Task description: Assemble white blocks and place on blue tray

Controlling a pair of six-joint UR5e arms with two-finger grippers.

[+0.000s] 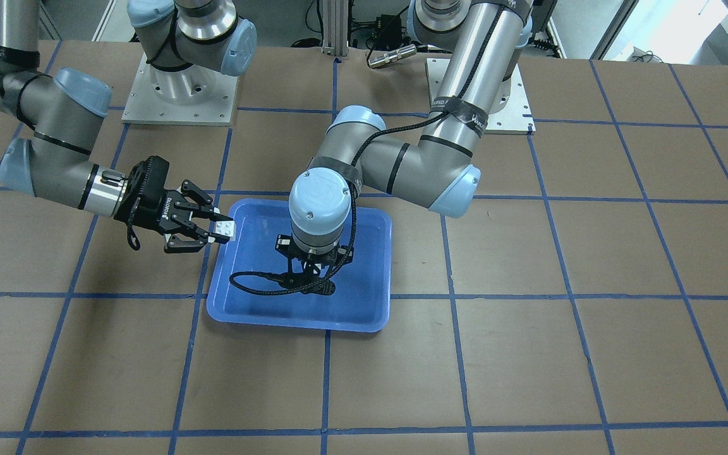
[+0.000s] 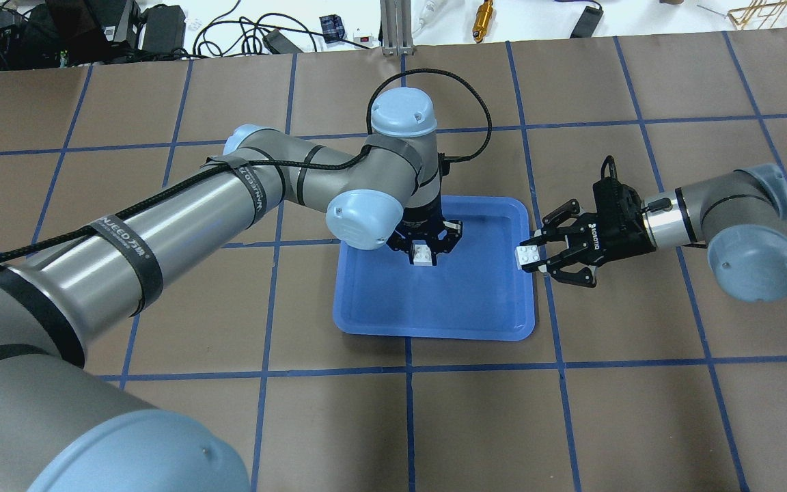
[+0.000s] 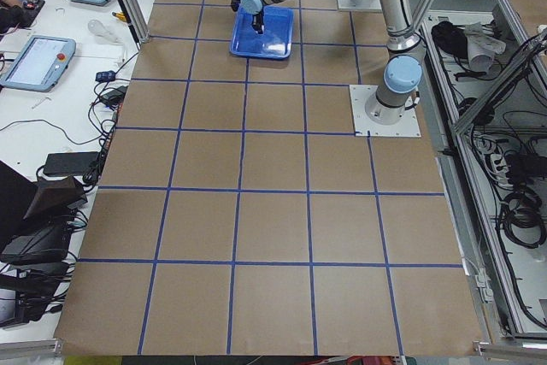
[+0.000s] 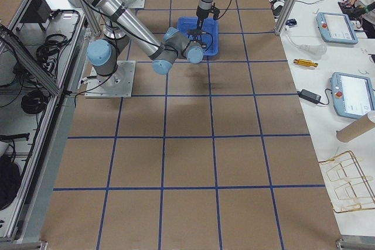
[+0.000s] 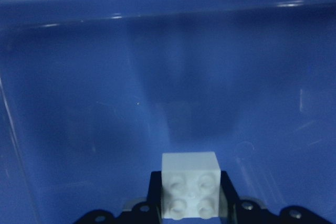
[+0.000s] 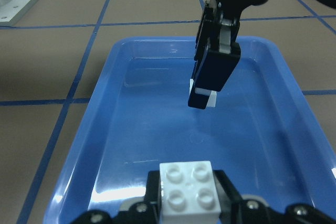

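Note:
The blue tray (image 2: 434, 328) lies in the middle of the table. My left gripper (image 2: 425, 256) points straight down over the tray's far half and is shut on a white block (image 2: 423, 254), which also shows in the left wrist view (image 5: 190, 184) and hangs just above the tray floor (image 5: 157, 77). My right gripper (image 2: 531, 256) slants downward, at the tray's right rim in the overhead view, and is shut on the second white block (image 2: 527, 255), studs up (image 6: 189, 187). From the right wrist view, the left gripper (image 6: 212, 74) and its block (image 6: 203, 98) are ahead over the tray (image 6: 157, 129).
Brown table cover with a blue tape grid. The arm base plates (image 1: 181, 95) stand at the robot's side. Cables and tools (image 2: 482, 14) lie beyond the far edge; side benches hold tablets (image 4: 345, 92). The left arm's elbow (image 1: 446, 183) is out to the side of the tray.

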